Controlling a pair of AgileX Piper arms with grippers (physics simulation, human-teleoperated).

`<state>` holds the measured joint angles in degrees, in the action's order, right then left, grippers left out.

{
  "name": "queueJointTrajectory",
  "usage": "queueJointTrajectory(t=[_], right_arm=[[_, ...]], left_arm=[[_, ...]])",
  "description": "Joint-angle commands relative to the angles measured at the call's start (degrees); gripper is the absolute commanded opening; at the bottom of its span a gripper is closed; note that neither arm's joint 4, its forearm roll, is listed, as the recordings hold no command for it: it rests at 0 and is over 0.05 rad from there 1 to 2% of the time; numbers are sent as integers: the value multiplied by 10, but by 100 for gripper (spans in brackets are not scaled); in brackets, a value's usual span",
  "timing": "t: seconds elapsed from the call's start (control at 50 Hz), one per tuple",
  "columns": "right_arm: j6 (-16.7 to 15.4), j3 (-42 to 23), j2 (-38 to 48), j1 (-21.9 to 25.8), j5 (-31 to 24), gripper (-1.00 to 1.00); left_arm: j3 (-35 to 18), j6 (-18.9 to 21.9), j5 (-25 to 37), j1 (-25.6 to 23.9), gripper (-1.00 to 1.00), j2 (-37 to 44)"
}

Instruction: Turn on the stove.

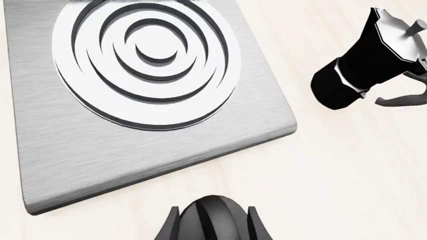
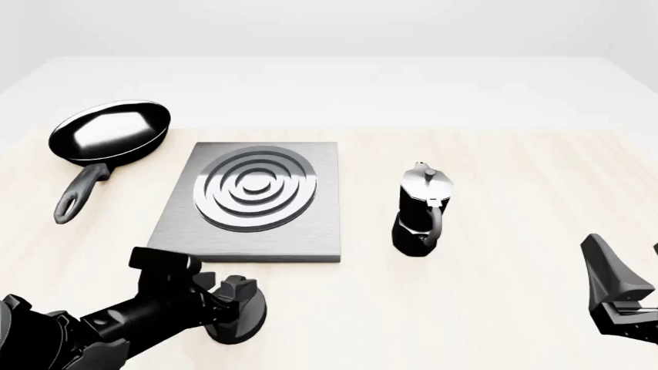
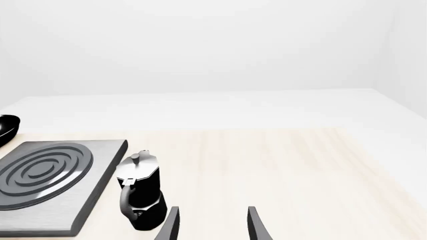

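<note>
Pinching knob (image 1: 212, 217): left fingers (image 1: 172, 225) | right fingers (image 3: 257, 225) spread | stove (image 2: 252, 204) beside knob

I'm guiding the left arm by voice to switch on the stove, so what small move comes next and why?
Probably close the left end effector on the knob and twist it. The fingers already sit on either side of the knob, just in front of the stove slab, though contact is unclear.

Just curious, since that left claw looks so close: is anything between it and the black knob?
Nothing visible. The left gripper is already at the knob, its fingers on either side of it. The stove, pan and moka pot stand farther off.
</note>
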<state>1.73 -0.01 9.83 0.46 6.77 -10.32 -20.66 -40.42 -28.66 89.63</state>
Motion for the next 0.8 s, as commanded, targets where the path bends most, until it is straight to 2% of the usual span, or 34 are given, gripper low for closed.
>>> queueJointTrajectory(t=[0.02,0.28,0.8], right_arm=[[-1,0,4,0,3,100],[-1,0,4,1,3,100],[-4,0,-6,1,-4,100]], left_arm=[[-11,36,31,57,100,-29],[-17,46,57,87,100,-60],[-15,52,74,110,100,-85]])
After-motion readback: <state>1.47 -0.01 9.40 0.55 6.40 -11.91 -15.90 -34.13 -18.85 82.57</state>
